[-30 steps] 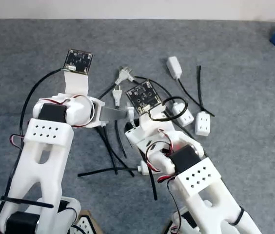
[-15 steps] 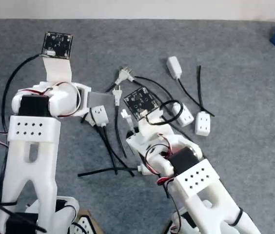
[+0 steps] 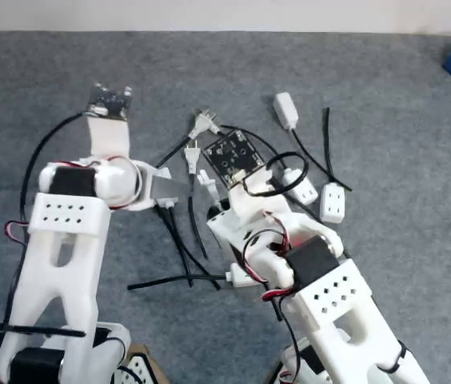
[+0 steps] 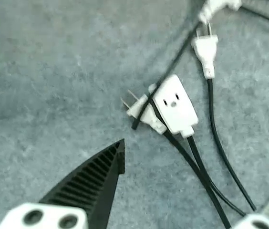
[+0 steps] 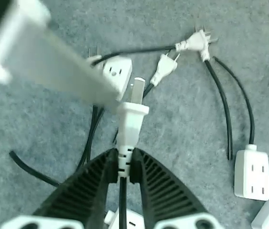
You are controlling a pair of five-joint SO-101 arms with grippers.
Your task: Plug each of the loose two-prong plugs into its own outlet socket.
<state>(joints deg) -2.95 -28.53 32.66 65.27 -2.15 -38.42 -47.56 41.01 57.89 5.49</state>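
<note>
Underfoot, grey carpet (image 3: 401, 120), with two white arms side by side on it. On the left arm, left gripper (image 4: 200, 169) spread wide and holding nothing, poised near an outlet socket (image 4: 175, 106). Against that socket's side, a second plug (image 4: 141, 110), with black cords (image 4: 220, 157) crossing both. On the right arm, right gripper (image 5: 122, 167) pinched tight on a white two-prong plug (image 5: 132, 114), gripped low at the neck where the cord leaves, prongs aimed at the same socket just ahead. Farther off, spare sockets (image 3: 333, 202) and three loose plugs (image 3: 192, 156).

Probably light, rigid plastic on springy cords. Sockets liable to skate over carpet under a push, so worth bracing by the flanks. Best hold on a plug: the body behind the prongs, never the cord.
</note>
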